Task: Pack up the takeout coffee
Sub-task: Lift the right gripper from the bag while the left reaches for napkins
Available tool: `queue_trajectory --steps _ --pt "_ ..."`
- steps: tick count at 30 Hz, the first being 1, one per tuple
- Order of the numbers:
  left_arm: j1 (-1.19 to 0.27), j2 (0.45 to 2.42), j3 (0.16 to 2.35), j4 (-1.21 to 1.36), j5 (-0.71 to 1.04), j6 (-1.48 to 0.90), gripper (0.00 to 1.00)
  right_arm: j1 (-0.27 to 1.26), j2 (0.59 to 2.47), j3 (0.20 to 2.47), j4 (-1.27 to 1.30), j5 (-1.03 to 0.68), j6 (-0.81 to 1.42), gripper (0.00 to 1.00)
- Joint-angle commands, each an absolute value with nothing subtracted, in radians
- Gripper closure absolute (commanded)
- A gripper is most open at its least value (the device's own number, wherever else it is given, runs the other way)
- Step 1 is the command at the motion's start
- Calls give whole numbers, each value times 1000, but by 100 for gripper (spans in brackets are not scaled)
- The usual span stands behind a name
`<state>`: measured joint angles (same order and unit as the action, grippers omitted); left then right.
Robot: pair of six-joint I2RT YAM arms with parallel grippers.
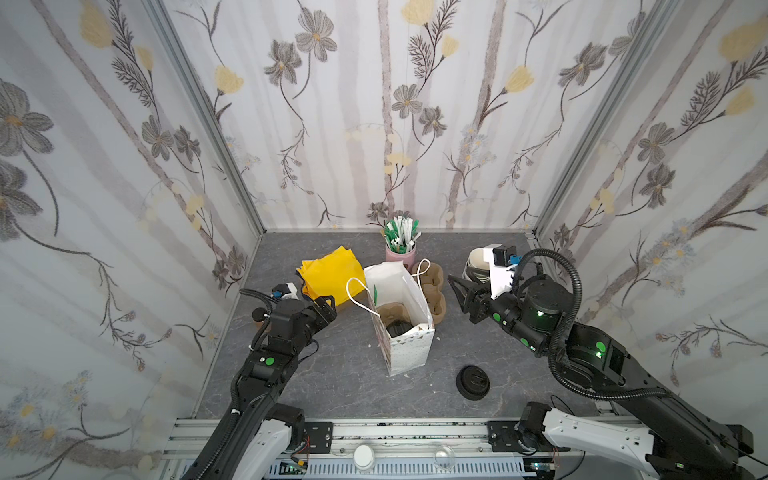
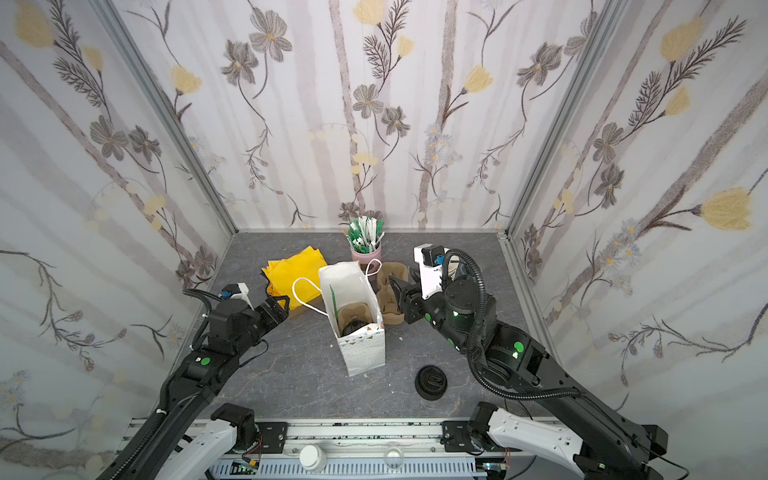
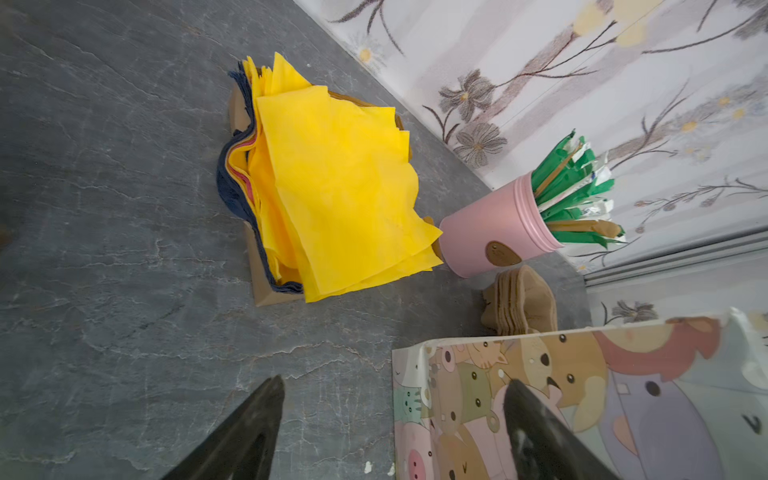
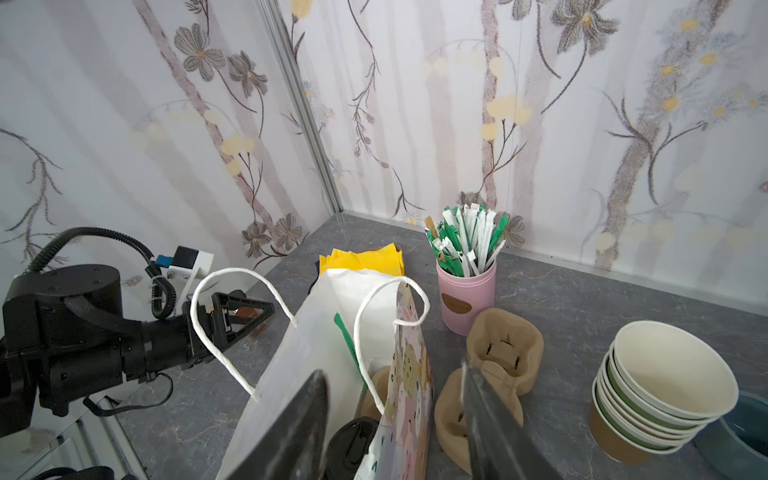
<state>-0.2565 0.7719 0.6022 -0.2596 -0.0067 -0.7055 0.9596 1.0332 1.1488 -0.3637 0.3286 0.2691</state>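
The takeout coffee (image 1: 398, 328) (image 2: 355, 326) stands inside the white cartoon-print paper bag (image 1: 409, 353) (image 2: 365, 353) at the table's middle. Only its black sip lid (image 4: 353, 438) shows, sitting in a brown pulp carrier (image 1: 392, 311). My left gripper (image 1: 326, 306) (image 2: 277, 306) hovers left of the bag, open and empty; in the left wrist view the left gripper (image 3: 395, 384) frames the bag's lower corner (image 3: 457, 395). On the bag's right my right gripper (image 1: 459, 289) (image 2: 399, 286) is open and holds nothing. Between the right gripper's (image 4: 392, 370) fingers I see the bag's mouth and one rope handle (image 4: 365, 332).
A pile of black lids (image 1: 473, 382) lies at the front right. Yellow napkins (image 1: 328, 274) sit behind my left gripper. At the back are a pink holder of straws (image 1: 400, 249), stacked pulp carriers (image 1: 434, 286) and stacked lidless cups (image 4: 660, 386).
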Motion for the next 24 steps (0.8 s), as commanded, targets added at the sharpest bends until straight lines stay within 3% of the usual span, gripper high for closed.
queue_trajectory --steps 1,10,18,24 --pt "-237 848 650 -245 -76 -602 14 957 1008 1093 -326 351 318 47" --pt "-75 1204 838 -241 82 -421 15 954 947 984 -263 315 351 47" --pt "3 1490 973 -224 193 -359 31 953 908 937 -221 293 366 47" --pt "12 1615 1040 -185 240 -386 34 953 894 899 -206 269 395 47"
